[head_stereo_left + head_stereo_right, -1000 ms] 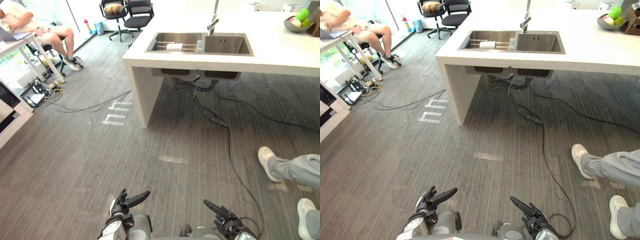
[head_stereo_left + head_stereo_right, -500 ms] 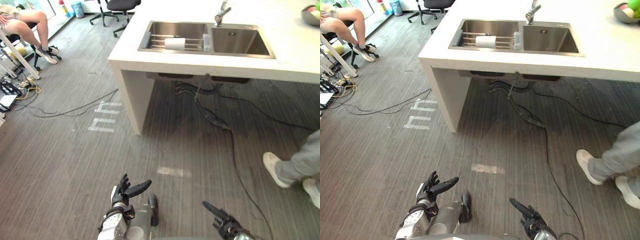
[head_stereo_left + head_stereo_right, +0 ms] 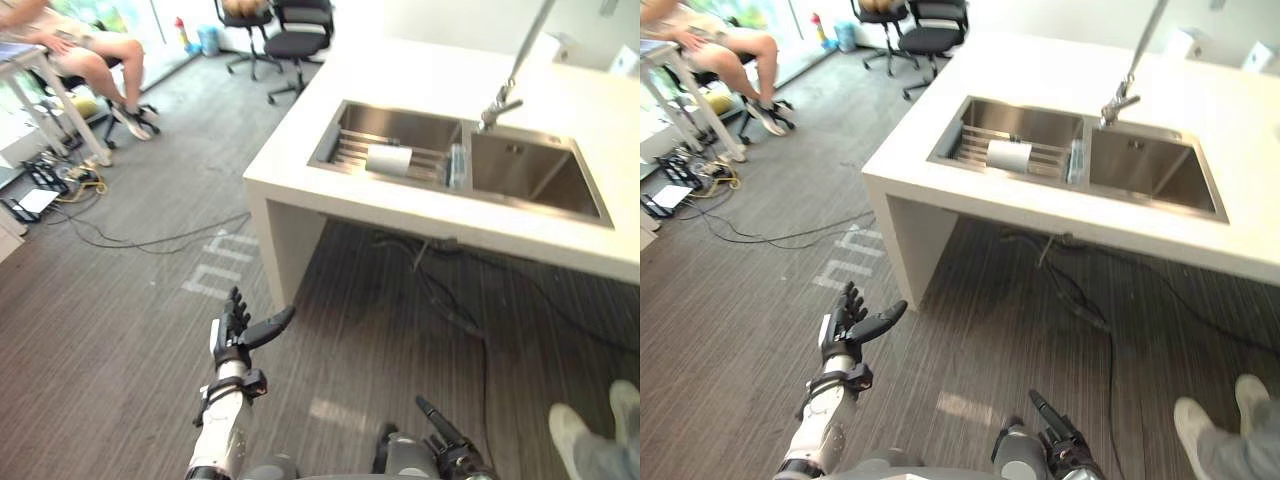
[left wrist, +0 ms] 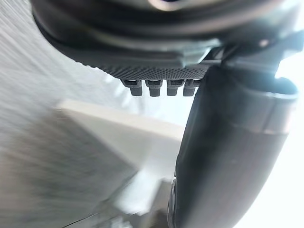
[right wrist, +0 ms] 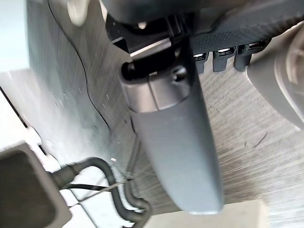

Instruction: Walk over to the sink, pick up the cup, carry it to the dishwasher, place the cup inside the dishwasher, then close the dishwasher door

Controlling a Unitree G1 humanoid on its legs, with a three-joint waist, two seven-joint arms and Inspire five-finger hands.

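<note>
Approach to the sink (image 3: 400, 125) is under way: left hand (image 3: 238, 330), lower left, and right hand (image 3: 445, 450), bottom edge, fingers straight, holding nothing. Next, step closer and reach the cup (image 3: 388, 160) lying inside.

A person (image 3: 92, 62) sits in the far left corner, legs stretched out. Two black office chairs (image 3: 298, 42) stand beyond the white worktop (image 3: 400, 75). Black cables (image 3: 140, 243) trail over the grey floor (image 3: 100, 340) near white tape marks (image 3: 215, 275). Someone's pale shoes (image 3: 568, 428) stand at the near right.
</note>
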